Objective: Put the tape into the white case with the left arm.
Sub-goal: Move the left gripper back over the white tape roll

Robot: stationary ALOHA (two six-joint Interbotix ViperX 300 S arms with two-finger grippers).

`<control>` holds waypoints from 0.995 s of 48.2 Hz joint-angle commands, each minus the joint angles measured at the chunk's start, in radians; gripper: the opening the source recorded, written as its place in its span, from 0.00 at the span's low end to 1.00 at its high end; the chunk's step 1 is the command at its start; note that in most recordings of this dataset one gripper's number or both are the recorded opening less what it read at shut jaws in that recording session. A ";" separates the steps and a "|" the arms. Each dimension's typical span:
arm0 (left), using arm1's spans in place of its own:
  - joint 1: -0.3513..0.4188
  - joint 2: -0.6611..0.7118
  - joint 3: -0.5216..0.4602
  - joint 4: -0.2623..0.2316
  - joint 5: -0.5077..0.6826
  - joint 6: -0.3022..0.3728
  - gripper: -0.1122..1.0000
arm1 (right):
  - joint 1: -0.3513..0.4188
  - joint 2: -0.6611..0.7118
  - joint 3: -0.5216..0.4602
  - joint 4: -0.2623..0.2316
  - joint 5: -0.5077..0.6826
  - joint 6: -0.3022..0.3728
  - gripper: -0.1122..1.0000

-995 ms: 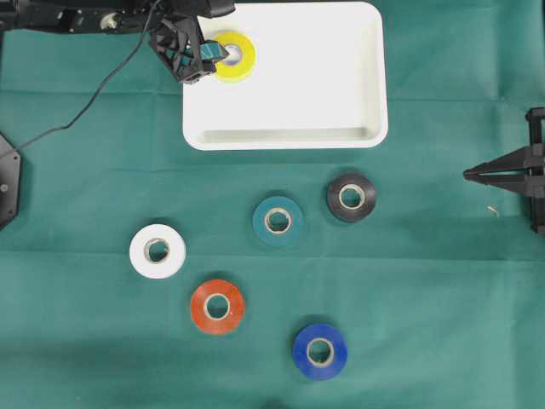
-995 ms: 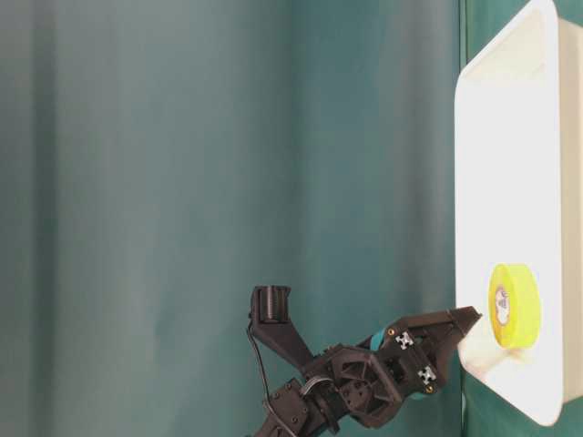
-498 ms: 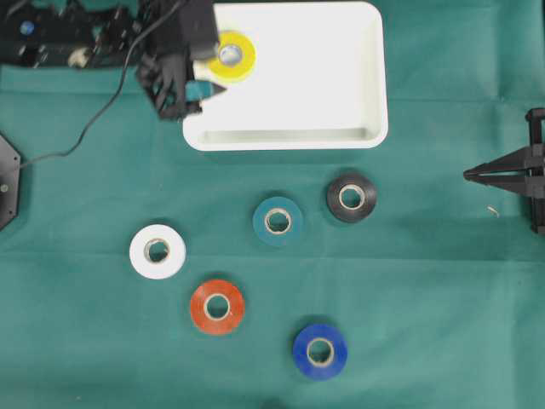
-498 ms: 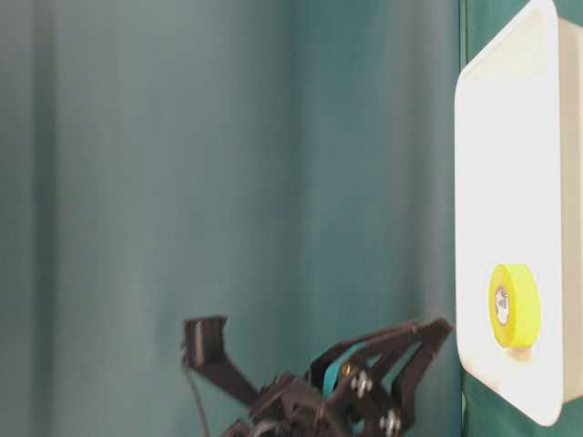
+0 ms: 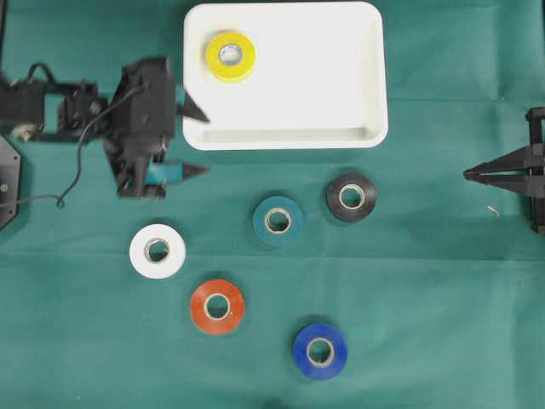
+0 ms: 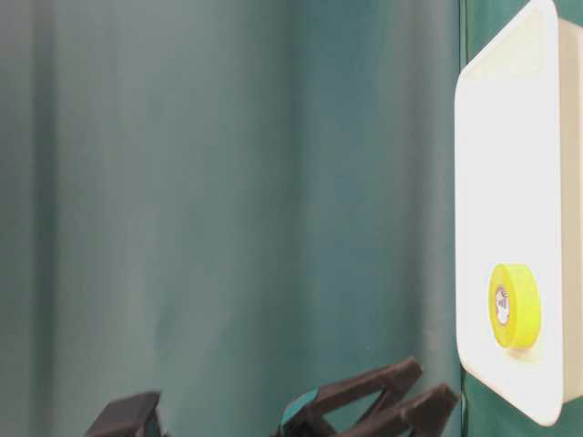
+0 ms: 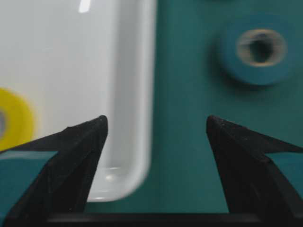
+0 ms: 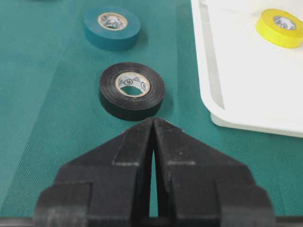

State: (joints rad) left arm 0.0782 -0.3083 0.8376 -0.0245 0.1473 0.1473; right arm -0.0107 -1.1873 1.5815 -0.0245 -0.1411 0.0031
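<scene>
In white case (image 5: 366, 77): yellow tape (image 5: 230, 56) (core print unreadable); left claw (image 5: 197, 141) spread empty, right claw (image 5: 470, 175) closed

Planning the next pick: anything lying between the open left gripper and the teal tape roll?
Nothing. In the overhead view, only bare green cloth lies between the left gripper and the teal tape roll. The white plastic case sits off that line, farther up.

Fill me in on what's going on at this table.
A two-armed robot is sorting tape rolls into the white case. The yellow roll already lies inside. The left pincer hangs open and empty beside the case's corner. Five more rolls wait on the green cloth. The right pincer is shut, parked aside.
</scene>
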 commanded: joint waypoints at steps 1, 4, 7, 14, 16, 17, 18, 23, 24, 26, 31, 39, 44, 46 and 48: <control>-0.040 -0.041 0.009 -0.003 -0.020 -0.028 0.85 | 0.000 0.006 -0.009 -0.002 -0.009 0.002 0.02; -0.069 -0.060 0.028 -0.003 -0.031 -0.048 0.85 | -0.002 0.006 -0.009 -0.002 -0.008 0.002 0.02; -0.092 -0.071 0.046 -0.003 -0.038 -0.060 0.85 | 0.000 0.006 -0.009 -0.002 -0.008 0.002 0.02; -0.137 -0.100 0.084 -0.003 -0.054 -0.078 0.85 | 0.000 0.006 -0.009 -0.002 -0.008 0.002 0.02; -0.146 -0.110 0.094 -0.003 -0.055 -0.081 0.85 | 0.000 0.005 -0.009 -0.002 -0.008 0.002 0.02; -0.149 -0.114 0.098 -0.003 -0.054 -0.083 0.85 | 0.000 0.006 -0.009 -0.002 -0.009 0.002 0.02; -0.150 -0.117 0.101 -0.002 -0.055 -0.084 0.85 | 0.000 0.005 -0.009 -0.002 -0.009 0.002 0.02; -0.158 -0.133 0.121 -0.003 -0.055 -0.089 0.85 | -0.002 0.005 -0.009 -0.002 -0.009 0.002 0.02; -0.158 -0.135 0.124 -0.003 -0.055 -0.089 0.85 | 0.000 0.005 -0.009 -0.002 -0.009 0.002 0.02; -0.158 -0.137 0.127 -0.002 -0.055 -0.089 0.85 | 0.000 0.006 -0.009 -0.002 -0.008 0.002 0.02; -0.158 -0.137 0.129 -0.003 -0.054 -0.089 0.85 | 0.000 0.005 -0.009 -0.002 -0.009 0.002 0.02; -0.158 -0.135 0.130 -0.003 -0.055 -0.087 0.85 | -0.002 0.005 -0.009 -0.002 -0.009 0.002 0.02; -0.158 -0.133 0.133 -0.003 -0.046 -0.089 0.85 | 0.000 0.006 -0.009 -0.002 -0.009 0.002 0.02; -0.158 -0.132 0.137 -0.002 -0.041 -0.089 0.85 | 0.000 0.005 -0.009 -0.002 -0.009 0.002 0.02; -0.158 -0.129 0.140 -0.003 -0.034 -0.089 0.85 | 0.000 0.005 -0.009 -0.002 -0.009 0.002 0.02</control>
State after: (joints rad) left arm -0.0767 -0.4326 0.9833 -0.0261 0.1089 0.0598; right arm -0.0107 -1.1873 1.5815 -0.0245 -0.1411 0.0031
